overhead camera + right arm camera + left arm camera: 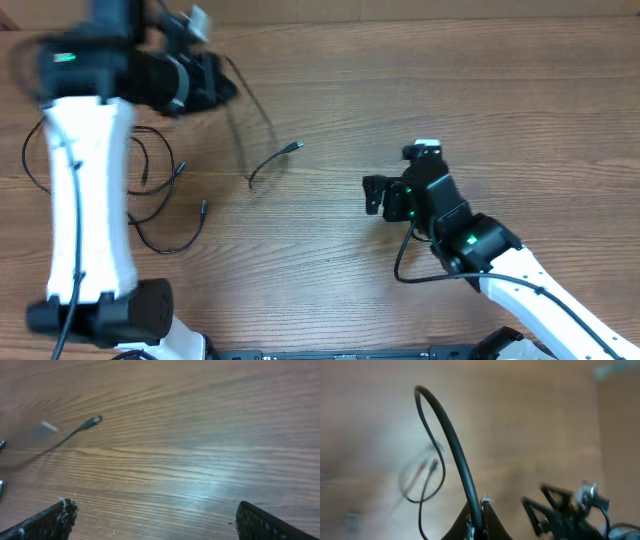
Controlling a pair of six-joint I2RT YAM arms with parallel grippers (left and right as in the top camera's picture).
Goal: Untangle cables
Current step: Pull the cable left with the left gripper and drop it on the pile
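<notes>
Left gripper pinched on one cable — it arcs down to its plug mid-table. Other cables loop loose beside the left arm. Right gripper spread wide, empty. Cords light, limp — judged best grabbed near plugs.

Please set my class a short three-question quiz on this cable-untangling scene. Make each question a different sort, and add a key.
1. True or false: the right gripper grips a cable.
2. Pick one: the loose plug end is A) out in the open, apart from both grippers; B) between the right gripper's fingers; C) plugged into a socket.
3. Fill the gap: the left gripper is shut on a black ____.
Key: 1 false, it is open and empty; 2 A; 3 cable.
</notes>
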